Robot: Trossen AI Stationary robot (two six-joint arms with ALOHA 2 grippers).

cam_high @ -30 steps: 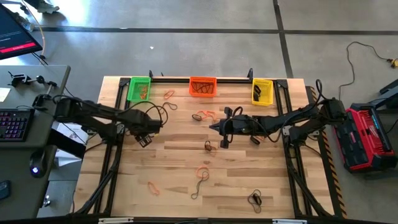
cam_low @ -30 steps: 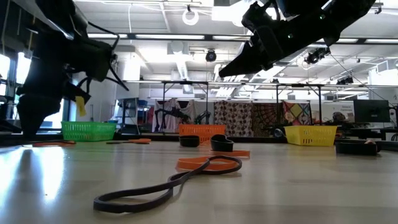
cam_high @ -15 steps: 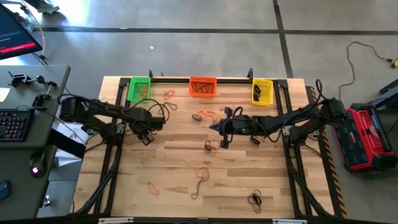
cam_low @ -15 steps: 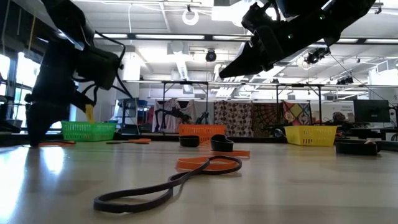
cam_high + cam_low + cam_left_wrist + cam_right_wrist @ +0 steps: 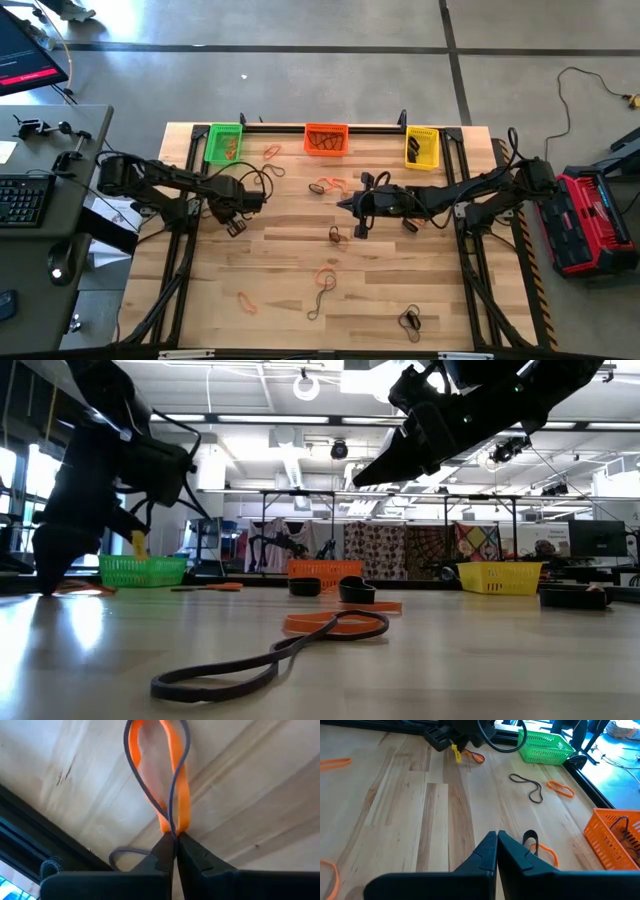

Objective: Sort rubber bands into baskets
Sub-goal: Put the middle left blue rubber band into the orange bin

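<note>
Orange rubber band (image 5: 172, 780) flat on wooden counter (image 5: 290, 270) at its left edge, below green basket (image 5: 223, 142); one end pinched betw. fingers (image 5: 162, 852) of left gripper (image 5: 175, 837), pressed together on it w/ a thin grey-violet loop (image 5: 131, 760) overlapping.

Other rubber bands (image 5: 325, 280) scattered over counter: orange + dark, mid and near edge. Orange basket (image 5: 326, 139) and yellow basket (image 5: 421, 148) along far edge w/ green one, each holding bands.

Right gripper (image 5: 497, 839) above counter centre, fingers pressed together, empty; black band (image 5: 530, 838) just beyond tips.
</note>
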